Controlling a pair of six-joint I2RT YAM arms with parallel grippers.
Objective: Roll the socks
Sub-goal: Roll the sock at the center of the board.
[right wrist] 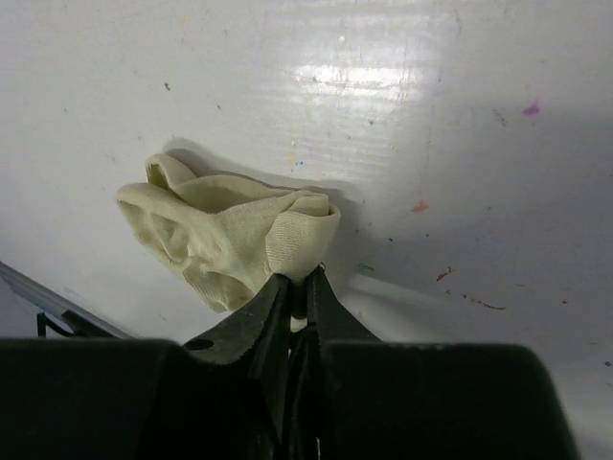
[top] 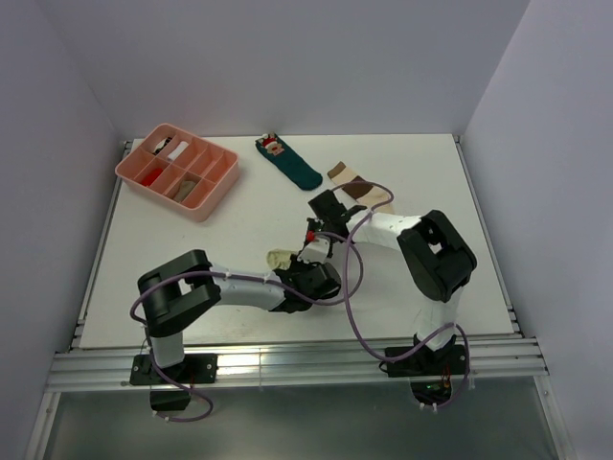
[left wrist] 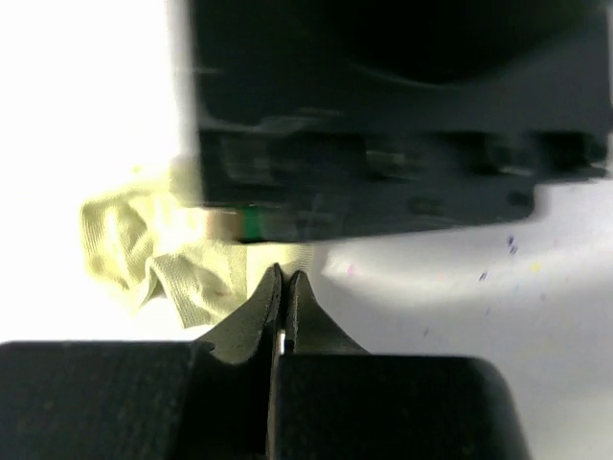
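Observation:
A plain pale sock point(top: 279, 257) lies bunched up on the white table between the two arms. In the right wrist view my right gripper point(right wrist: 299, 278) pinches a rolled fold of this sock point(right wrist: 220, 230) at its fingertips, jaws nearly together. My left gripper point(left wrist: 284, 275) is shut, its tips touching the sock's point(left wrist: 144, 249) right edge; no fabric shows between them. From above, the left gripper point(top: 293, 268) and the right gripper point(top: 301, 247) meet over the sock. The banded cream-and-brown sock point(top: 359, 187) lies flat at the back, behind the right wrist.
A dark teal sock point(top: 290, 163) with a red-and-white figure lies at the back centre. A pink divided tray point(top: 158, 192) stands at the back left. The right arm's dark body point(left wrist: 402, 115) fills the top of the left wrist view, close above the left fingers.

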